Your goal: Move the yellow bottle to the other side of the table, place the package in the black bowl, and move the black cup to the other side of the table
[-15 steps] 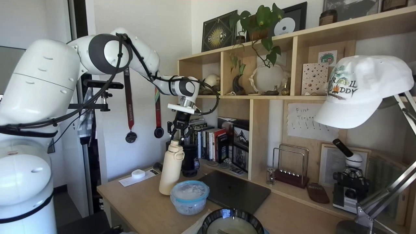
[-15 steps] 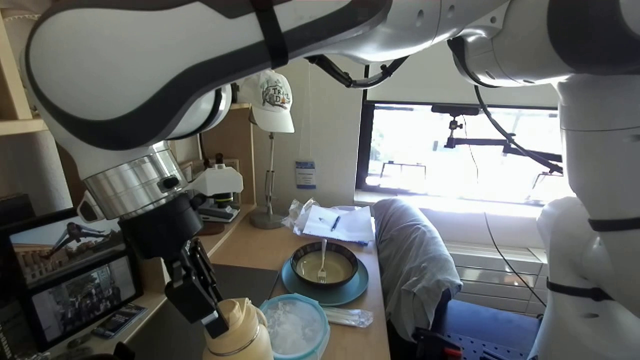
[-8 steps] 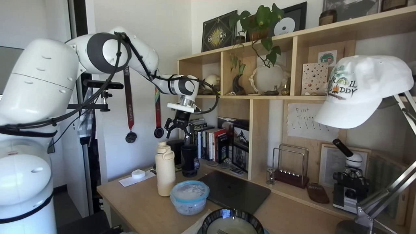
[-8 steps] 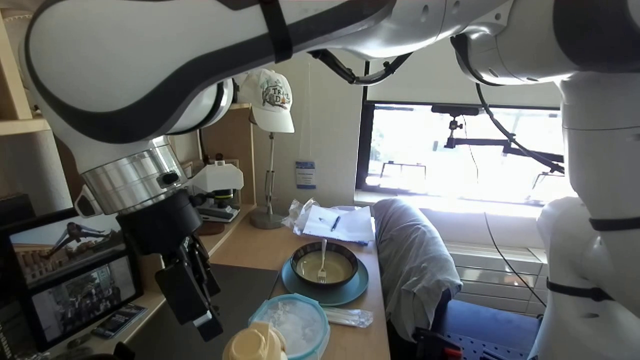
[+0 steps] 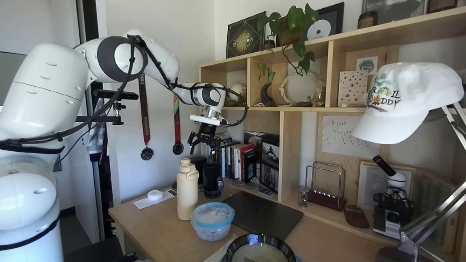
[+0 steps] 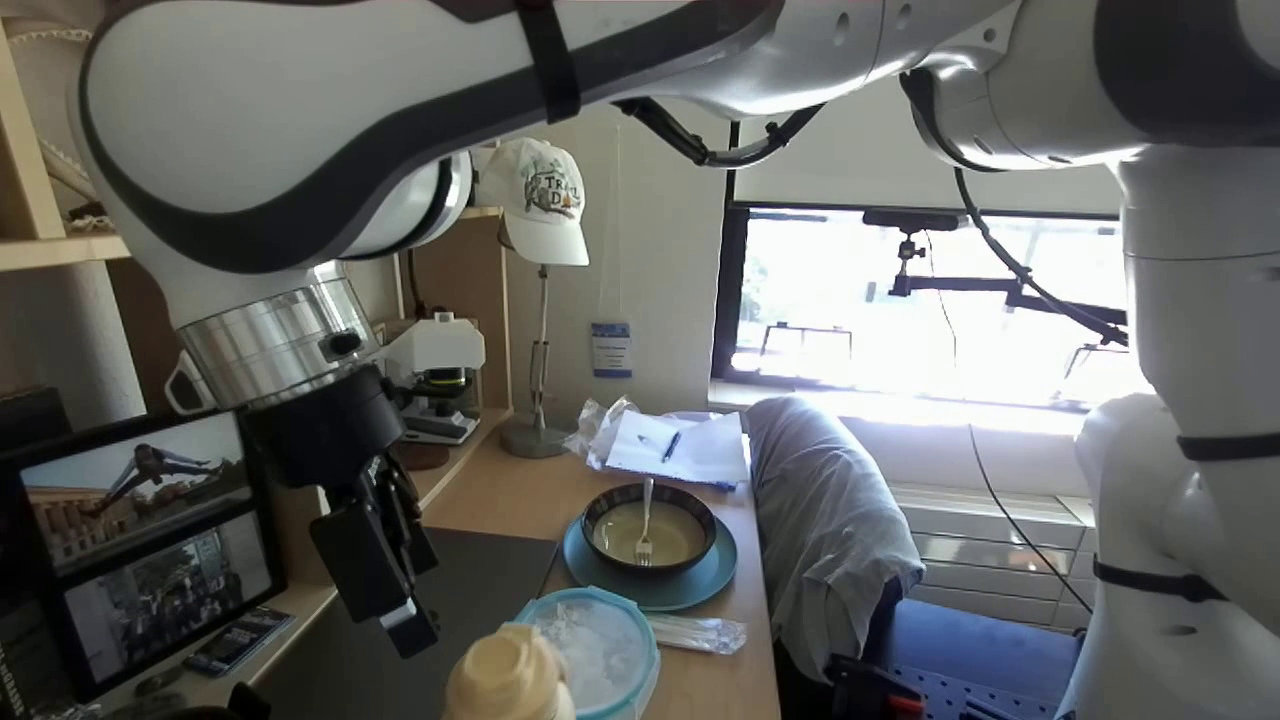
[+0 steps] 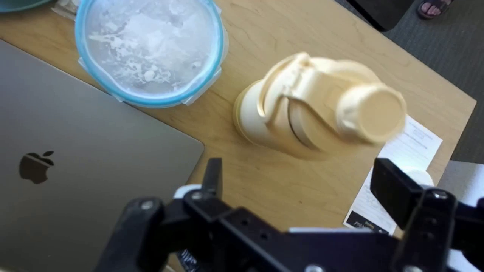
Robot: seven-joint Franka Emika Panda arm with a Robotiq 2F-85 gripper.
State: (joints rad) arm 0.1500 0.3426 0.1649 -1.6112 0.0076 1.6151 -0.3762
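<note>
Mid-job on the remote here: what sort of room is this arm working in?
Likely a home study or personal office, though the pictures don't settle which: a closed laptop lies on the wooden desk, books stand in the shelving, and medals hang against the wall.

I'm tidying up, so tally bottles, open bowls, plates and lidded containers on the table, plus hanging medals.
Pale-yellow cylindrical bottle: 1
Wide round black bowl: 1
Round blue plate: 1
Round translucent lidded blue-rimmed container: 1
Dark ribboned medals: 2
Total: 6

"TRAIL" cap [image 6: 543,200], "FINISHER" ribbon [image 5: 144,112], "First" note [image 5: 342,136], Apple-logo laptop [image 7: 94,158]
</note>
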